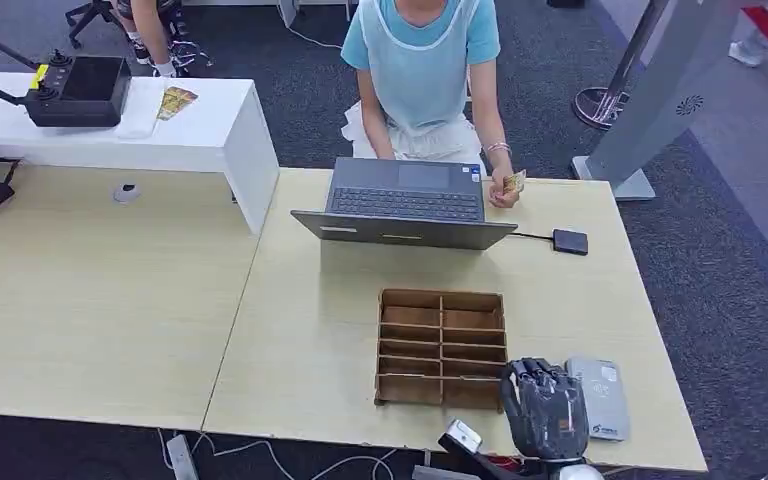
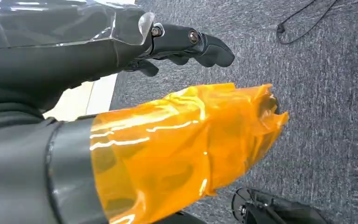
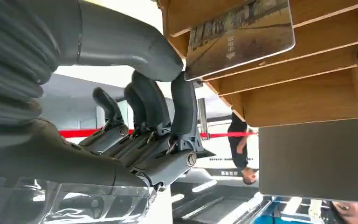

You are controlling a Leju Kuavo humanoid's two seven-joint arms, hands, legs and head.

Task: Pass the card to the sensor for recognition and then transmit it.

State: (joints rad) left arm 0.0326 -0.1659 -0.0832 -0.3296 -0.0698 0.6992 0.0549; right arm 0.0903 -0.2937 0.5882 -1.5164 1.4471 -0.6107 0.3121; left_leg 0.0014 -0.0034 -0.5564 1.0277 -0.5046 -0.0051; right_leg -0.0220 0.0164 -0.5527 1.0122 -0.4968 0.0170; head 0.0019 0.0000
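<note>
- Fingers (image 3: 184, 105) and thumb of the right hand (image 1: 545, 408) pinch a corner of the card (image 3: 240, 35).
- The card is glossy, brownish, picture-printed, standing in the wooden organizer (image 1: 441, 347) near the table's (image 1: 290, 330) front edge.
- Left hand (image 2: 186, 44): fingers open, holding nothing.

Right hand (image 1: 546, 408) low and forward, thumb and fingers (image 3: 184, 109) pinching a card (image 3: 240, 35); left hand (image 2: 186, 44) empty, fingers open.

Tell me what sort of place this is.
Probably a reception or check-in desk set up in an exhibition hall: a person sits at a laptop across the table, a wooden card rack and card reader lie near the robot, and a stanchion stands behind.
</note>
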